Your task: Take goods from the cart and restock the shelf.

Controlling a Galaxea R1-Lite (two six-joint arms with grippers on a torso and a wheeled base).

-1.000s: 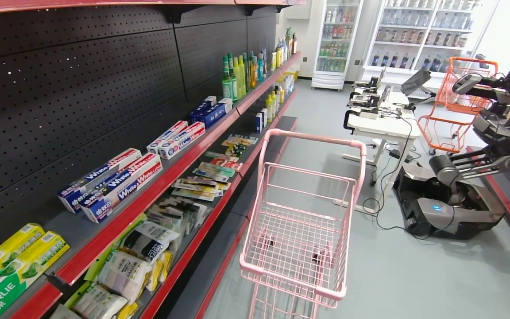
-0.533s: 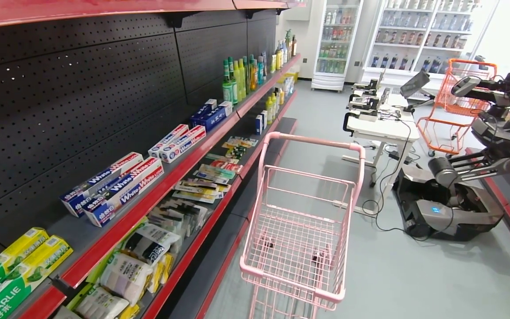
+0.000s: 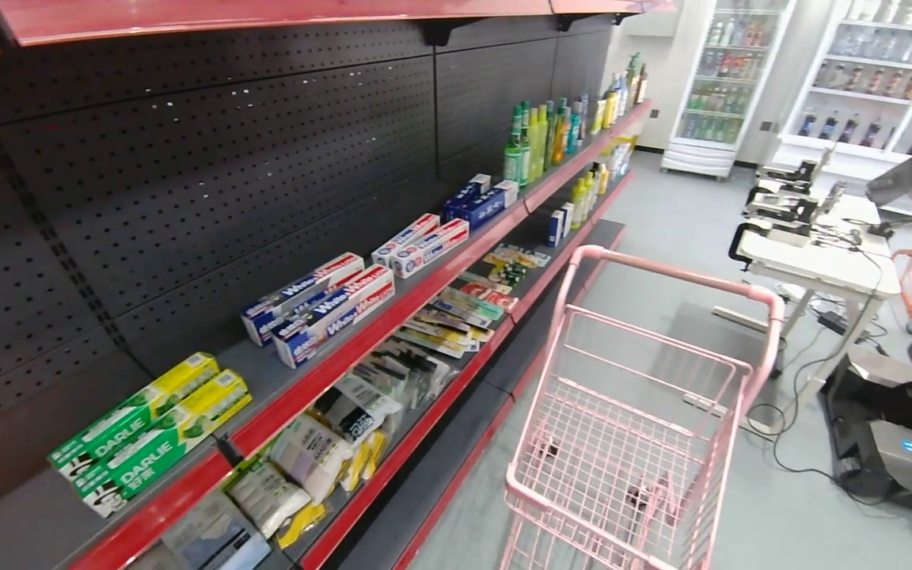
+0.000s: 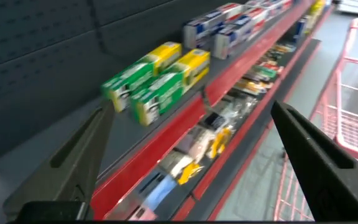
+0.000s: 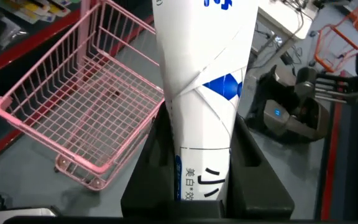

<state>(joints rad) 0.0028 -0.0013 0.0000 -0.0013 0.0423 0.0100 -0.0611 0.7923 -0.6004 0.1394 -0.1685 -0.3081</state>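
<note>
above grey floor (image 5: pixel 23 168), right hand (image 5: pixel 201 146) clamps white box (image 5: pixel 204 74); left hand (image 4: pixel 191 146) gapes.

A smooth grey floor (image 3: pixel 678 206) was laid across the room. At the far end, a glass-door cooler (image 3: pixel 721 87) was set against the wall, with a white rack of bottles (image 3: pixel 875 79) to its right. A white desk (image 3: pixel 820 265) was placed at the right, and black cables (image 3: pixel 758 418) were trailed on the floor below it.

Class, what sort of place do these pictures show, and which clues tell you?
Probably a shop, perhaps a mock one: a red-edged shelf of toothpaste boxes, a pink shopping cart, and a glass-door drinks fridge behind.
</note>
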